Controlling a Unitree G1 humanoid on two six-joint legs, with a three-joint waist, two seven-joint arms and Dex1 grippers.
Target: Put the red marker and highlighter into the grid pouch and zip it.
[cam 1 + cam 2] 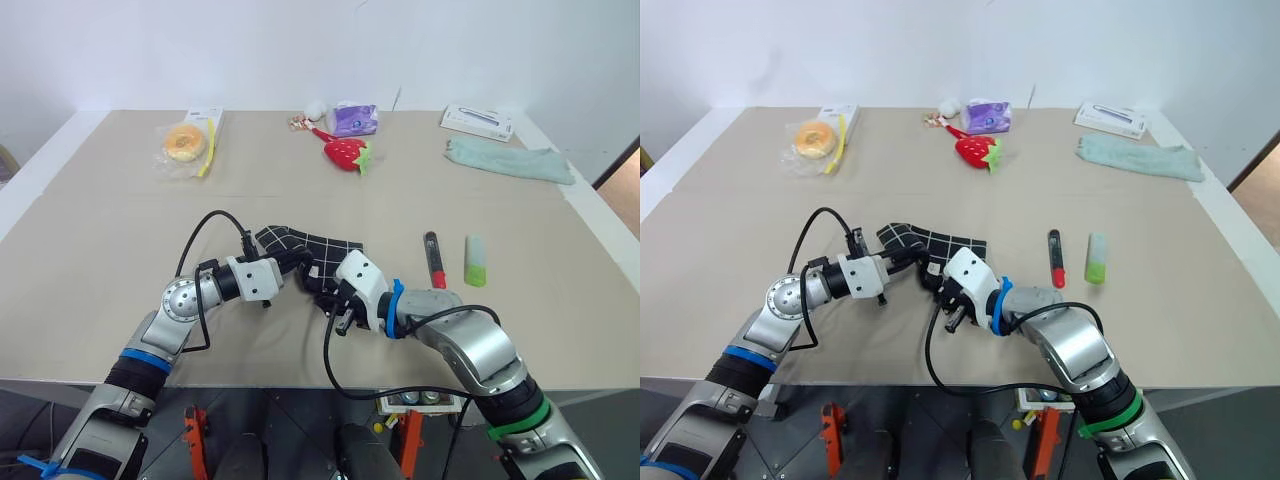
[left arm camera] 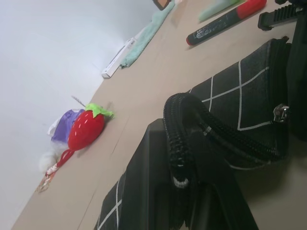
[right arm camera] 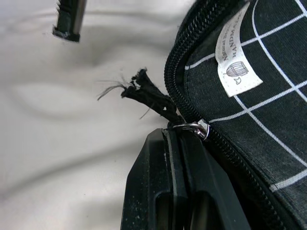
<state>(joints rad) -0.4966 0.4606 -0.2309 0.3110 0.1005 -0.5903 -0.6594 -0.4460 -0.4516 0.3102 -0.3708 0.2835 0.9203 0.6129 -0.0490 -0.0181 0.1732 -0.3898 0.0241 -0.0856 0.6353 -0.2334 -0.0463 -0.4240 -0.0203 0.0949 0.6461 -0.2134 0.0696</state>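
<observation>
Black fabric with white grid lines, the pouch (image 1: 305,252) lies crumpled near the middle of the desk (image 1: 100,230), caught between both arms. The step in hand looks like opening the zip, and doing it well means one side anchors the cloth while the other draws the pull (image 3: 191,128) straight along the teeth, not upward, so the pouch does not just lift and bunch. The left pincer (image 1: 300,262) is closed, nipping a fold of the zipper edge at the pouch's 8 o'clock side. The right pincer (image 1: 335,300) is closed too, its fingers (image 3: 177,187) pressed together right at the metal ring of the pull, next to the frayed zipper tail; it seems to grip the pull, though the hold itself is hidden. The zip reads as mostly open by the label (image 3: 237,67). The marker (image 1: 433,259) lies at the pouch's 3 o'clock, well apart from it, with the highlighter (image 1: 475,262) just beyond at the same bearing, both untouched. Keep the mouth facing them once it gapes, so loading stays short.
</observation>
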